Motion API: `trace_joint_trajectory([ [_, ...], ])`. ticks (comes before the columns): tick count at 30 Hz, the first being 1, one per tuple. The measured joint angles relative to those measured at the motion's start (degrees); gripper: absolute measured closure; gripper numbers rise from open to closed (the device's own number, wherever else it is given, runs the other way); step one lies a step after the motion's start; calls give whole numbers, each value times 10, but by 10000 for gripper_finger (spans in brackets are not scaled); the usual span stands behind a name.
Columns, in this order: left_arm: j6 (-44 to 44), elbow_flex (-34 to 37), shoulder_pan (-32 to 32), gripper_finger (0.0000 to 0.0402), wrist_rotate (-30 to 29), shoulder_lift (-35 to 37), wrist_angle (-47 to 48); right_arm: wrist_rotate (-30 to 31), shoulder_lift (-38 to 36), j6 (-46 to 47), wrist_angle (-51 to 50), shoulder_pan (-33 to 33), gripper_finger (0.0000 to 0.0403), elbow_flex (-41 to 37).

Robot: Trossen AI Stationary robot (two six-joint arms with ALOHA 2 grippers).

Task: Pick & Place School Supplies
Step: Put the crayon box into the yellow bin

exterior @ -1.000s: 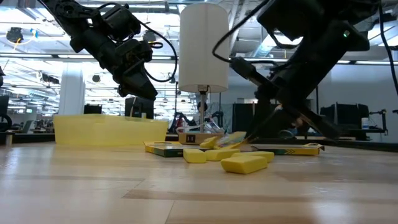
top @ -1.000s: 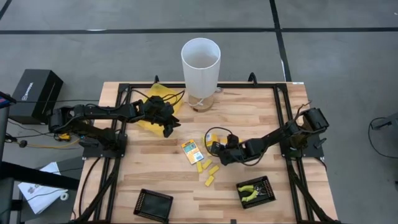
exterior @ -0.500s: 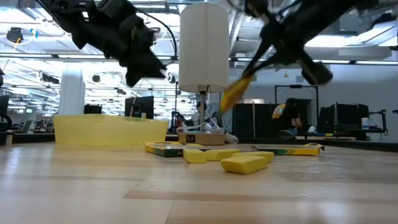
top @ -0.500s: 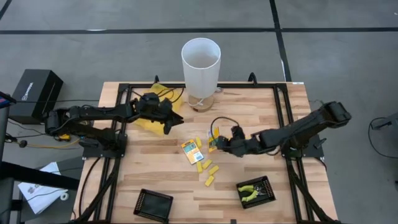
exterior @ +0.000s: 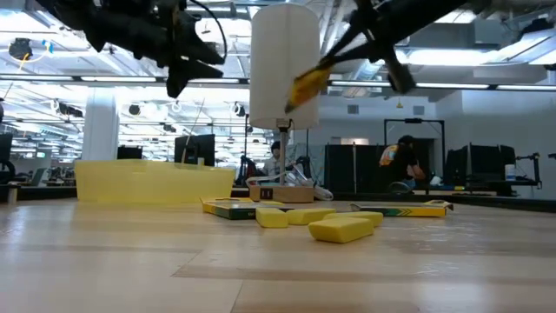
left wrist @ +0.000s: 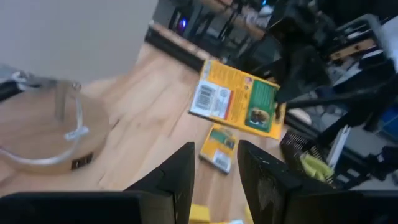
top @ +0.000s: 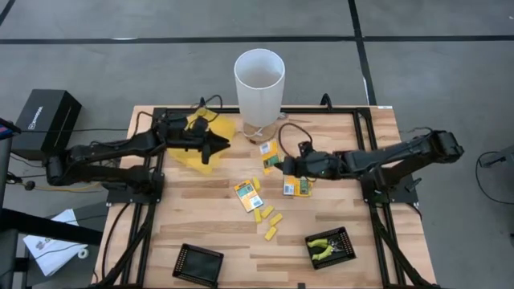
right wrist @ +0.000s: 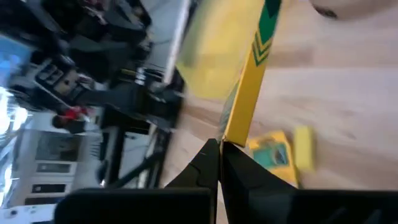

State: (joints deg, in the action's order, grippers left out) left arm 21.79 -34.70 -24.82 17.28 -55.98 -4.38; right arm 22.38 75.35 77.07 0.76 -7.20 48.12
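Observation:
My right gripper [top: 279, 165] is lifted above the table's middle, shut on a flat yellow-orange packet [top: 269, 150] with a green-white label, also seen in the low view [exterior: 306, 83]. Two more packets [top: 299, 186] [top: 247, 194] lie flat on the wood, with several short yellow oblong pieces [top: 271, 233] around them. A yellow-green plier-like tool [top: 324, 248] lies in the right black tray. My left gripper [top: 218, 145] hovers open over the translucent yellow bin [top: 201, 138], holding nothing. My right gripper pinches the packet by one edge [right wrist: 234, 132] between its two fingers [right wrist: 210, 163]. The packet is lifted clear of the table and sticks out beyond the fingertips, tilted, toward the white cylinder.
A tall white cylinder [top: 259, 84] stands on a round wooden base at the far edge. A second black tray [top: 198, 263] sits at the near edge. Black frame rails [top: 158, 152] run along both sides. Bare wood shows between the trays and near the left rail.
My right gripper has risen from the table with the packet and moved toward the far edge and the white cylinder, lifting the packet clear. This uncovered another packet lying on the wood. My left gripper has risen, above the bin.

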Motion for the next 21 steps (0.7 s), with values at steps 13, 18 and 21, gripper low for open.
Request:
trace_joint_trajectory([
  [13, 149, 0, -110, 281, 200, 54, -30, -86, 12, -146, 74, 48, 403, 76],
  [18, 196, 0, -110, 278, 237, 46, -94, -120, 31, -189, 71, 45, 403, 130],
  [21, 244, 0, -110, 277, 267, 40, -157, -141, 56, -205, 76, 42, 403, 162],
])
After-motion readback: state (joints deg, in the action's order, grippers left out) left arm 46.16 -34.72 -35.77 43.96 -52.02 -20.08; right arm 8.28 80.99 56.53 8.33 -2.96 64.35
